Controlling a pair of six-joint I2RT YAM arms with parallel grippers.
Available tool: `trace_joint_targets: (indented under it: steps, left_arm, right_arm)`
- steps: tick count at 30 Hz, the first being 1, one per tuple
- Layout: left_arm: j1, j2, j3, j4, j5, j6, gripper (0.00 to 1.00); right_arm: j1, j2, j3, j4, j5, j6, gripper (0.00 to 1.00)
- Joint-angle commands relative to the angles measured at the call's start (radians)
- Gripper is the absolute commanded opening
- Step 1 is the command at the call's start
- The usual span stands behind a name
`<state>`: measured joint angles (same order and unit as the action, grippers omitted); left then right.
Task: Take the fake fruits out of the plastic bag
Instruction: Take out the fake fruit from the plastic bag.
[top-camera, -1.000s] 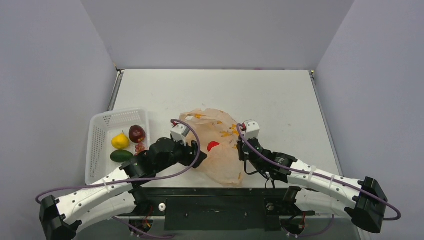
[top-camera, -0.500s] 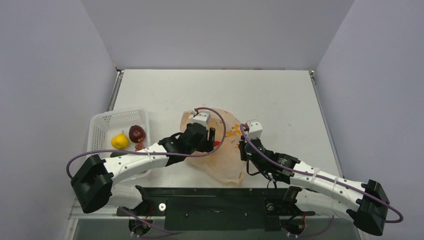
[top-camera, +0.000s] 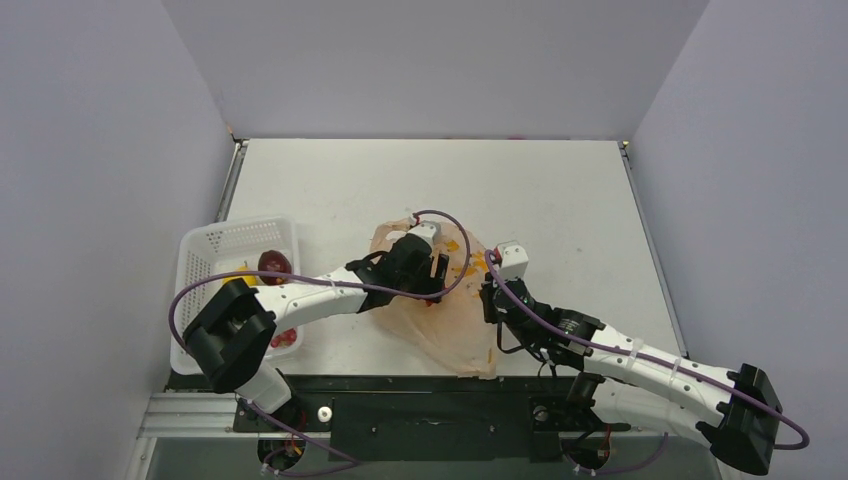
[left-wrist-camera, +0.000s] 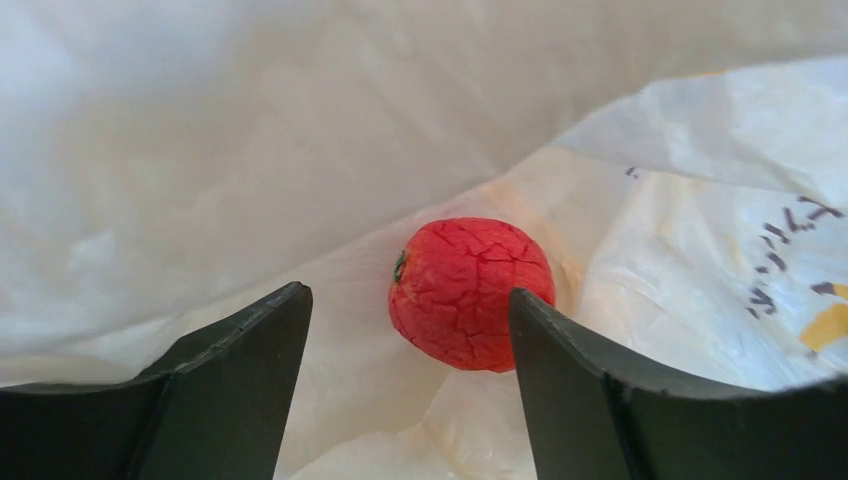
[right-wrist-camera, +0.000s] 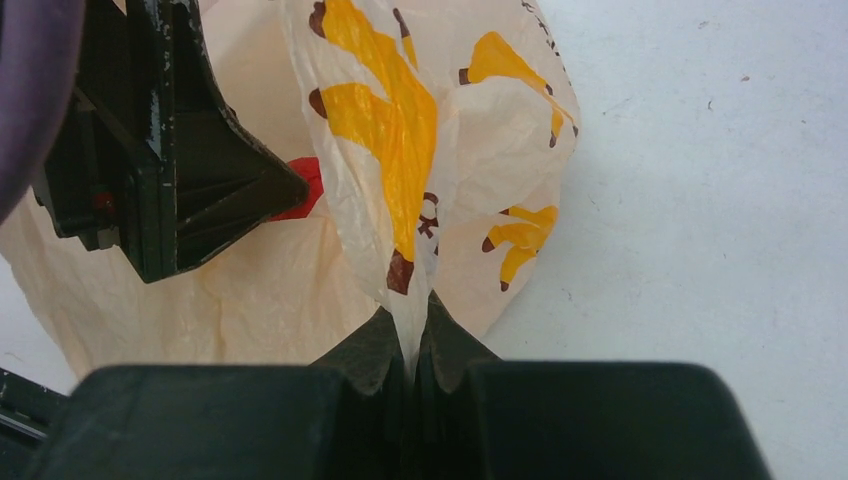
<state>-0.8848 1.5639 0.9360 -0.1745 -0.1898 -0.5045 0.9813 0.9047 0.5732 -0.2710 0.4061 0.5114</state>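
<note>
Top external: red fruit (left-wrist-camera: 470, 293) nearly hidden under gaping left gripper (top-camera: 434, 288); right gripper (right-wrist-camera: 411, 338) clamped on bag (top-camera: 452, 330).

plain pale lilac-grey walls (top-camera: 430, 60) close in a white bench (top-camera: 560, 190) on three sides. a black metal rail (top-camera: 430, 405) runs along its near edge. soft, even light.

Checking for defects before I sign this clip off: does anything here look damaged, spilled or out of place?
The bright red fruit inside the plastic bag has a fine web of cracks across its skin, like crazed paint. Whether that is wear or moulded texture I cannot tell. Nothing looks spilled.
</note>
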Motion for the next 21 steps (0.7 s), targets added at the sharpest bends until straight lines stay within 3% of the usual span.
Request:
trace_joint_targets:
  steps: [1,21]
  left_arm:
    - [-0.015,-0.047,-0.006,0.105,0.082,0.023,0.72]
    - [-0.072,0.171,0.069,0.13,0.144,0.005,0.77]
  right_arm:
    - [-0.006,-0.021,-0.009,0.01,0.029,0.01,0.0]
    - [-0.006,-0.03,-0.016,0.012,0.033,0.014,0.0]
